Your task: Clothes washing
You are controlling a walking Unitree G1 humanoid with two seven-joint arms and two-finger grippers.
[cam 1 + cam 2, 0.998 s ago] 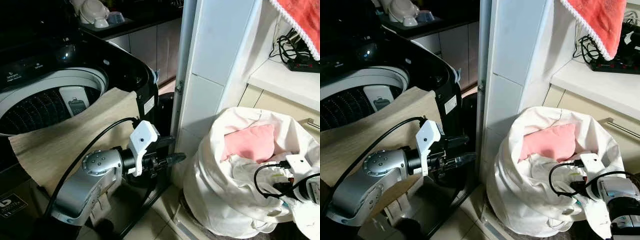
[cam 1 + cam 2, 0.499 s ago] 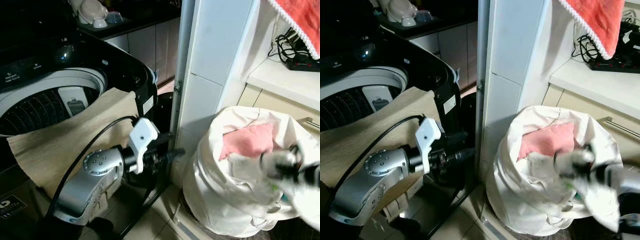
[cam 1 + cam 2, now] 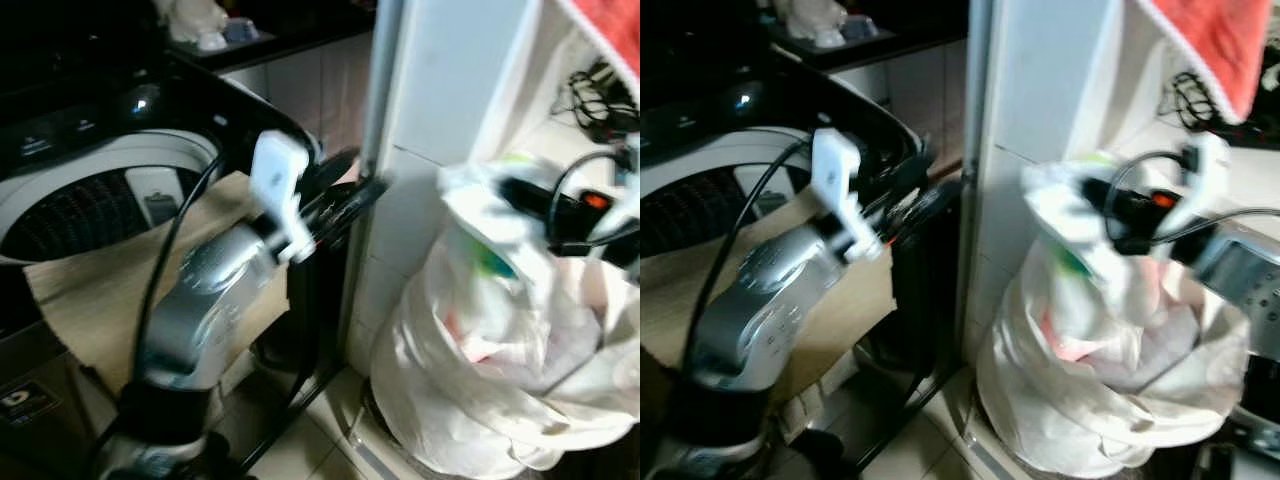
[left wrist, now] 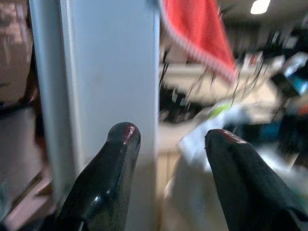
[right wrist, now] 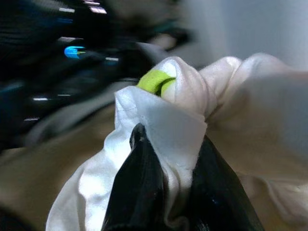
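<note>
- Nearest to us, our right gripper (image 5: 166, 178) has its two black fingers pinched tight on a white garment (image 5: 192, 120) with a yellow-green patch showing at a fold; the cloth bunches between and over the fingertips.
- From the head views we see that garment (image 3: 490, 215) lifted above the white laundry bag (image 3: 470, 400), which stands on the floor against the white wall corner (image 3: 440, 90); the picture is blurred, so finer detail of the cloth is lost.
- Inside the bag we make out something pink (image 3: 1070, 345) among more white fabric.
- On our other side, our left gripper (image 4: 168, 163) is held out in the air with its fingers spread wide and nothing between them, pointing toward the wall corner.
- Our left arm (image 3: 210, 300) rises in front of the top-loading washing machine (image 3: 90, 180), whose drum is open; a beige cloth (image 3: 90, 290) drapes over its front edge.
- Farther off, a red towel (image 3: 1215, 45) with a pale trim hangs at the upper right, and black cables (image 3: 600, 95) lie on the white shelf below it.
</note>
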